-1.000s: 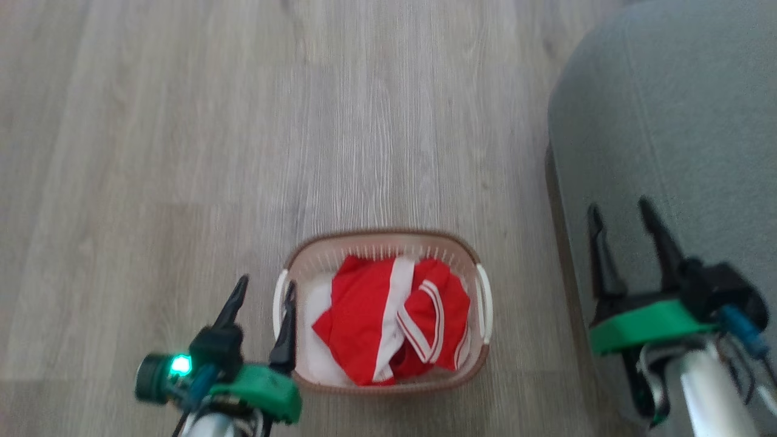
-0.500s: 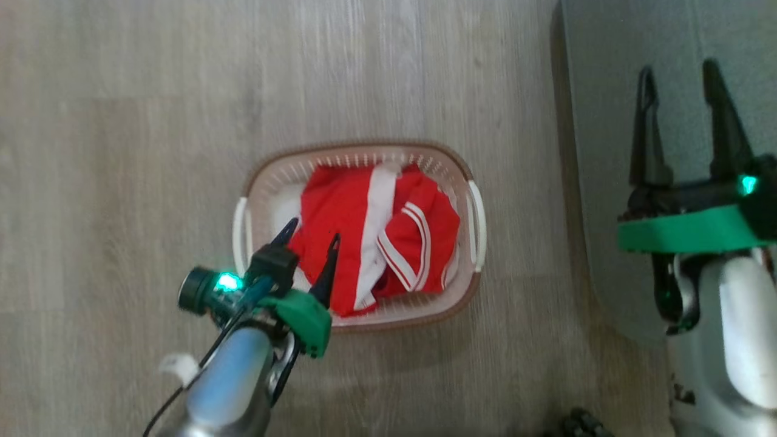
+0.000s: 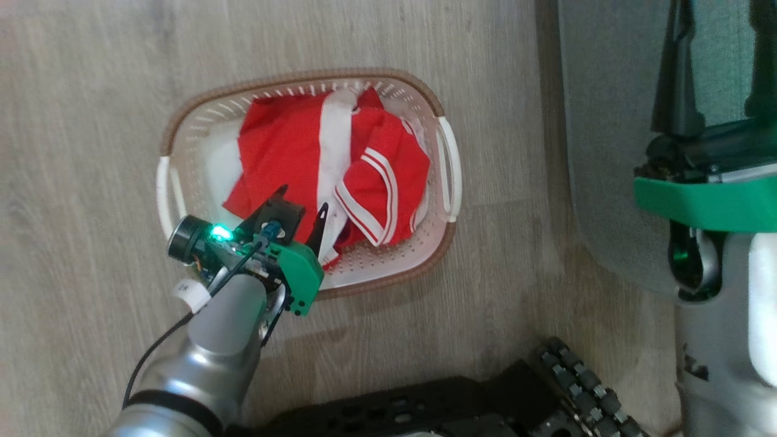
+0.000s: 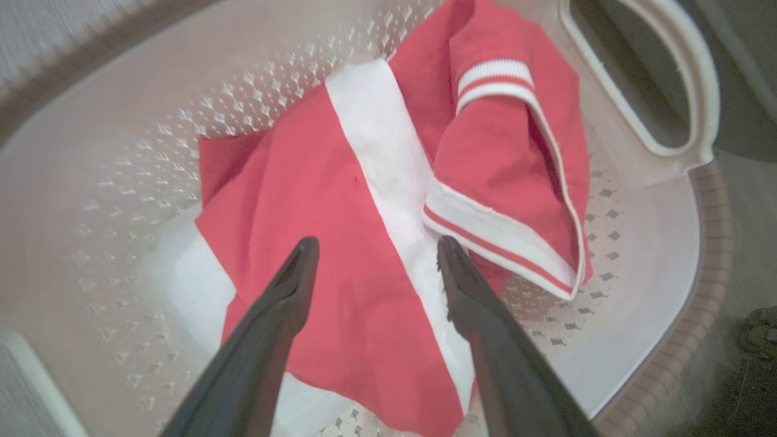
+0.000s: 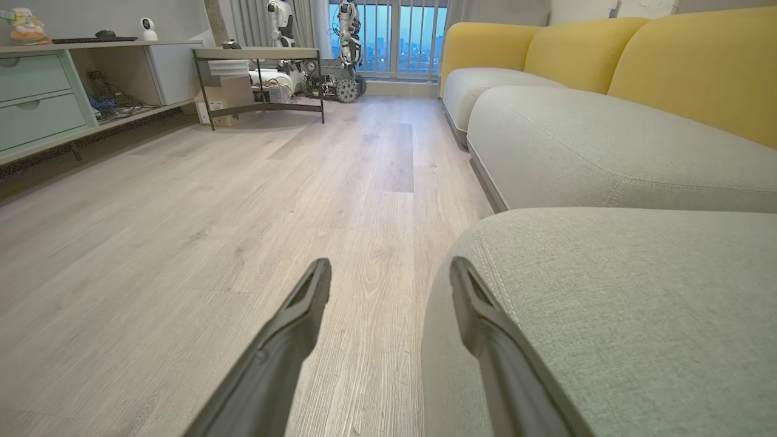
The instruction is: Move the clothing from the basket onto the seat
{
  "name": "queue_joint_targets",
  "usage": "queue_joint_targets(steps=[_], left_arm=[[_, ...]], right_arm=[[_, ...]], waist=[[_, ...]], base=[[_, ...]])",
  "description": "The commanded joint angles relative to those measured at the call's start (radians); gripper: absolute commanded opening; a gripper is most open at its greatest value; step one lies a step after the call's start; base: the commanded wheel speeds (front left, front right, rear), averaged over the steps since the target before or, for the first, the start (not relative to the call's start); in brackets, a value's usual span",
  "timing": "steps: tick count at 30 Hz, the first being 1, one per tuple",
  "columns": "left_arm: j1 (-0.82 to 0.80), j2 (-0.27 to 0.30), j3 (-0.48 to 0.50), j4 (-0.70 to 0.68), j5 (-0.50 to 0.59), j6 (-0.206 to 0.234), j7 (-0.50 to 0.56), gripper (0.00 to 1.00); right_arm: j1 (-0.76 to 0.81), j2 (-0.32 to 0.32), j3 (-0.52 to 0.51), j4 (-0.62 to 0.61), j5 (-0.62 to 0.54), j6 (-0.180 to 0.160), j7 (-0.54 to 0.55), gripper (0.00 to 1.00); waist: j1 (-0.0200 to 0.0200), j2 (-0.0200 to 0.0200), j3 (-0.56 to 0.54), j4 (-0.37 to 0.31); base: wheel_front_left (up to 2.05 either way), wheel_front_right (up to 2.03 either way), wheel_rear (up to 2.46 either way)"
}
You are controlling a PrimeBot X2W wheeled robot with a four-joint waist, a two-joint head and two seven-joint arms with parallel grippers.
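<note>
The left jaws stood wide apart and held nothing. Their two dark fingers [image 4: 267,328] hung over the clothing [image 4: 315,212], which lay inside the basket [image 3: 303,76] (whether the tips brushed the fabric, I could not tell). The right jaws were spread just as wide and empty, off at the edge of the seat [image 3: 607,121], with one finger over the cushion and the other over the floor [image 5: 182,212].

I counted one basket with two white handles [image 3: 449,170], standing on the floor near the seat. The red-and-white heap looked like more than one piece, though I could not count them. The left wrist view gave the white panel and striped trim close up. The right wrist view looked down the room at further grey cushions [image 5: 607,145] with yellow backs [image 5: 698,67], a sideboard [image 5: 36,103] and a metal-framed desk [image 5: 258,54].
</note>
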Motion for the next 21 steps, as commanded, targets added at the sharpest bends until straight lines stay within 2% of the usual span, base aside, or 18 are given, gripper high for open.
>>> queue_joint_targets(steps=[1, 7, 16, 17, 18, 19, 20, 21], left_arm=[[0.001, 0.008, 0.008, 0.01, -0.001, 0.003, -0.012, 1.0], [-0.065, 0.008, -0.014, 0.077, -0.005, 0.007, -0.012, 1.0], [-0.135, 0.008, -0.038, 0.179, 0.002, 0.048, -0.012, 1.0], [-0.14, 0.008, -0.04, 0.187, 0.0, 0.047, -0.012, 0.8], [-0.143, 0.008, -0.042, 0.193, -0.003, 0.047, -0.012, 0.49], [-0.145, 0.008, -0.045, 0.196, -0.005, 0.046, -0.012, 0.32], [-0.145, 0.008, -0.045, 0.196, -0.005, 0.046, -0.012, 0.32], [-0.145, 0.008, -0.049, 0.198, -0.008, 0.046, -0.012, 0.02]], right_arm=[[-0.002, -0.008, 0.011, -0.042, 0.012, 0.0, -0.006, 1.0], [-0.023, -0.008, 0.012, -0.072, 0.024, 0.0, -0.006, 1.0], [-0.037, -0.008, 0.021, -0.08, 0.041, 0.0, -0.006, 1.0], [-0.038, -0.008, 0.022, -0.079, 0.042, 0.0, -0.006, 1.0], [-0.039, -0.008, 0.022, -0.079, 0.043, 0.0, -0.006, 1.0], [-0.039, -0.008, 0.021, -0.077, 0.043, 0.0, -0.006, 1.0], [-0.039, -0.008, 0.021, -0.077, 0.043, 0.0, -0.006, 1.0], [-0.04, -0.008, 0.02, -0.075, 0.044, 0.0, -0.006, 1.0]], waist=[[-0.0001, 0.0001, 0.05, -0.028], [-0.0001, 0.0001, 0.118, -0.044], [-0.0001, 0.0001, 0.158, -0.058], [-0.0001, 0.0001, 0.16, -0.059], [-0.0001, 0.0001, 0.161, -0.06], [-0.0001, 0.0001, 0.161, -0.061], [-0.0001, 0.0001, 0.161, -0.061], [-0.0001, 0.0001, 0.158, -0.06]], base=[[0.0, 0.0, 0.0], [0.0, 0.0, 0.0], [0.0, 0.0, 0.0], [0.0, 0.0, 0.0], [0.0, 0.0, 0.0], [0.0, 0.0, 0.0], [0.0, 0.0, 0.0], [0.0, 0.0, 0.0]])
